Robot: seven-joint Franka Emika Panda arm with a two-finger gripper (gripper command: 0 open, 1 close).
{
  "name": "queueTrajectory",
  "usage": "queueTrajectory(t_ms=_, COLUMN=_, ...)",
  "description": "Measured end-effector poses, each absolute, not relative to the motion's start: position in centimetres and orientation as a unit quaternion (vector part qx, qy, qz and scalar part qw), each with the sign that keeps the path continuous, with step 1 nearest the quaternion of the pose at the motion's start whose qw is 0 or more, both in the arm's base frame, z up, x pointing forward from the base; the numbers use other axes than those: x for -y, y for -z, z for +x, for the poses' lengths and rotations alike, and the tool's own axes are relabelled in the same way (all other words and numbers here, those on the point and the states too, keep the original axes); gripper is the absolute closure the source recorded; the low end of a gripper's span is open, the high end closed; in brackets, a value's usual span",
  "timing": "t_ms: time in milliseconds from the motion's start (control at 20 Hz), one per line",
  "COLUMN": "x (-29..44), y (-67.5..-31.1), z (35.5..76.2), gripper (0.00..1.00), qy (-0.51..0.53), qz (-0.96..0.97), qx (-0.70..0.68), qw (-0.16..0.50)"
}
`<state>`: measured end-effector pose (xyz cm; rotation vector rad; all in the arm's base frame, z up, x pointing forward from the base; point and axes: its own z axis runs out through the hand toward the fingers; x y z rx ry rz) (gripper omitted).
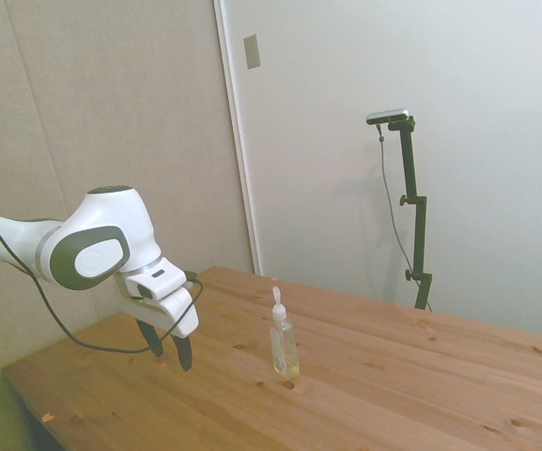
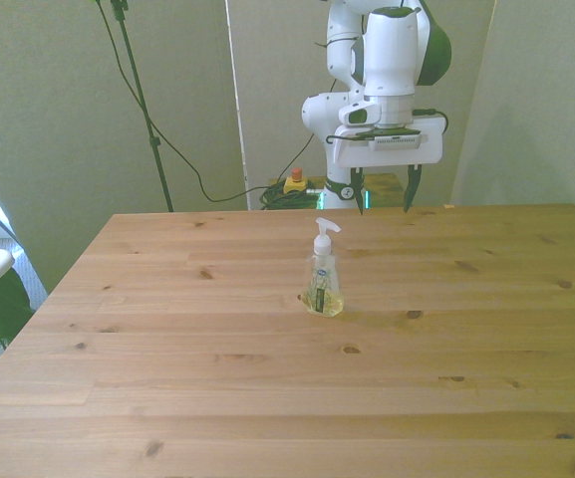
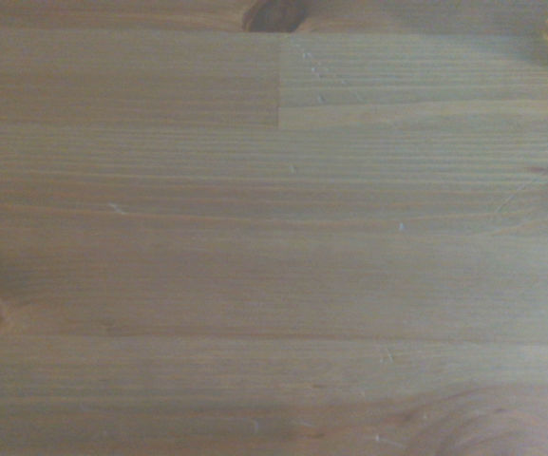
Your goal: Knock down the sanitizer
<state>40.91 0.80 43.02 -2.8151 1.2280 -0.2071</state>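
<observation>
End effector (image 2: 384,190) spread wide behind upright sanitizer (image 2: 323,271).

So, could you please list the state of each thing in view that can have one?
sanitizer: upright on the table, part full of yellowish liquid, untouched.
gripper: open, empty, fingers pointing down, apart from the sanitizer.
table: bears only the sanitizer.

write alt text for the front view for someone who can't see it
A small clear plastic sanitizer bottle with yellowish liquid and a white pump top stands upright near the middle of a bare wooden table. Behind it, the white robot arm's two-finger gripper hangs open over the table's far edge, touching nothing.
</observation>
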Motion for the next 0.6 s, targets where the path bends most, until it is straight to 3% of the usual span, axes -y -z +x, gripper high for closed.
queueTrajectory(t_ms=450, x=5.2, y=-43.1, z=41.0, gripper=0.00, qy=0.069, qz=-0.890, qx=-0.450, qw=0.024)
queueTrajectory(t_ms=500, x=6.1, y=-43.1, z=40.9, gripper=1.00, qy=0.069, qz=-0.886, qx=-0.457, qw=0.025)
queueTrajectory(t_ms=600, x=7.6, y=-43.0, z=40.6, gripper=1.00, qy=0.070, qz=-0.881, qx=-0.468, qw=0.023)
